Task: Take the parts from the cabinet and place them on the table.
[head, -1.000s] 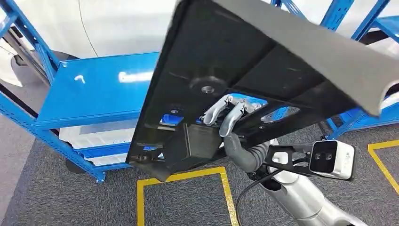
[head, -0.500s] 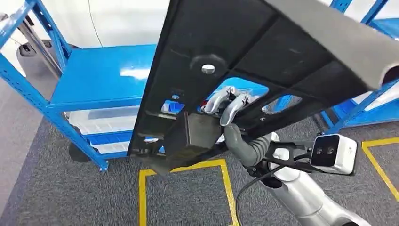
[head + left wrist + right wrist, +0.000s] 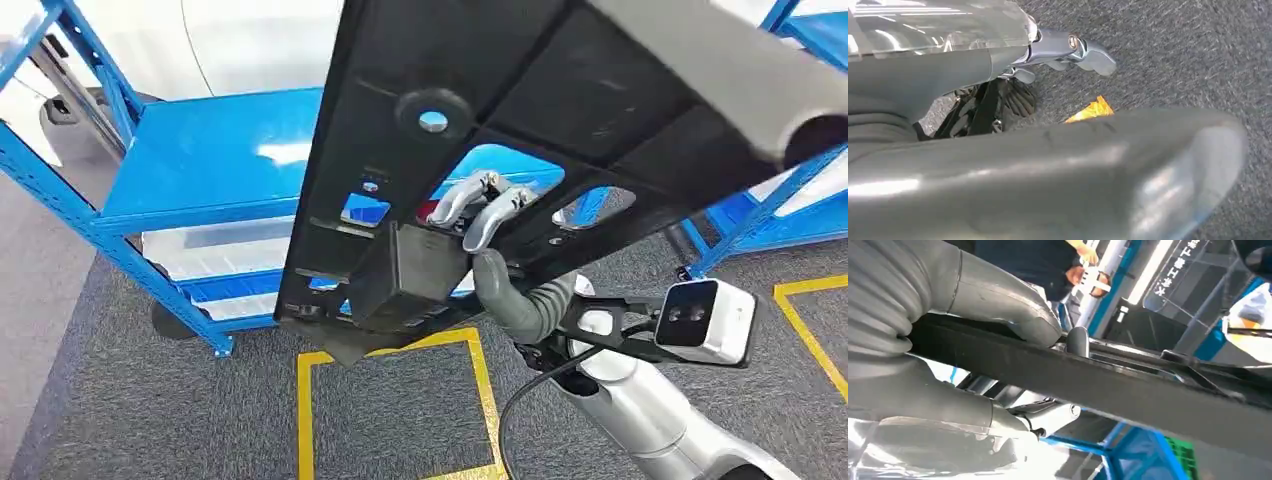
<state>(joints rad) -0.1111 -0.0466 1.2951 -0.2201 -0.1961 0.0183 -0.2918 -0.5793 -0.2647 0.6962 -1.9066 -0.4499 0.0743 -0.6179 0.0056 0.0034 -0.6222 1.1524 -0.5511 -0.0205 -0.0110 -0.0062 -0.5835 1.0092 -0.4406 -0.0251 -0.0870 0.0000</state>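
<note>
Large black panel part (image 3: 560, 110), tilted, raised close before the head camera above grey carpet (image 3: 120, 420), in front of the blue shelving (image 3: 210, 165). Gripped at a cut-out by the right hand (image 3: 480, 215), fingers curled through the opening, thumb pressed on the other face. Left hand (image 3: 1068, 47) over carpet, open and empty.

My right arm (image 3: 650, 415): silver metal tube, grey ribbed cover at the wrist, black cable looping beside it. White wrist camera box (image 3: 705, 320) with dark lens face on a black bracket. Right hand (image 3: 480, 215): chrome fingers, thick grey thumb. Left hand (image 3: 1068, 50): chrome finger links with a visible screw, glossy grey cover, black cables underneath.
</note>
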